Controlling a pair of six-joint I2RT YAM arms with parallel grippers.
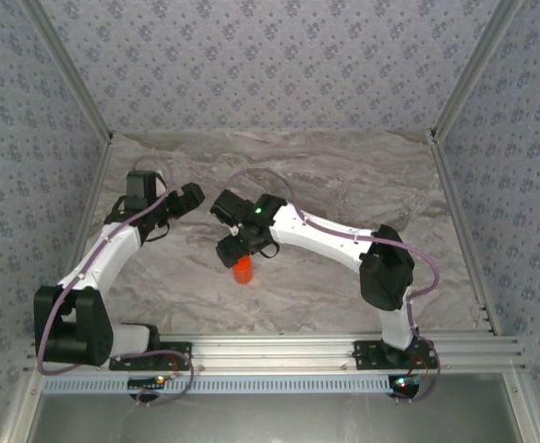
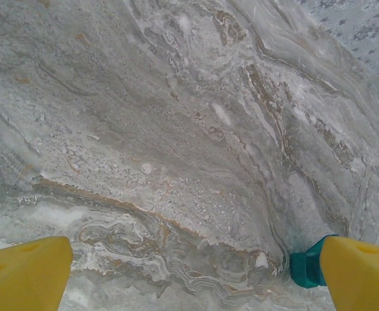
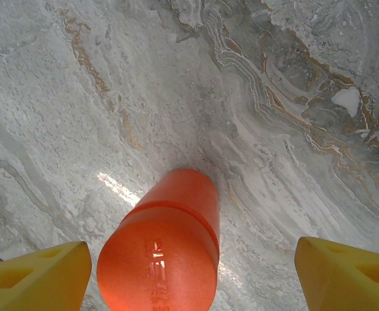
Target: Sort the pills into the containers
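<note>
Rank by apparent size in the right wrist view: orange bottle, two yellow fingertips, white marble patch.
1. orange bottle, though nearness inflates it.
2. yellow fingertips, alike, both cropped.
3. white marble patch.

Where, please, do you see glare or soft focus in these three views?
Right wrist view: a bright glare streak on the table left of the orange bottle, whose near end looks soft. Left wrist view: even light, table sharp. Top external view: diffuse light, faint shadows.

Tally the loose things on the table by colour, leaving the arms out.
Orange bottle: 1
Teal box: 1, a corner of it beside the left gripper's finger
Total: 2
</note>
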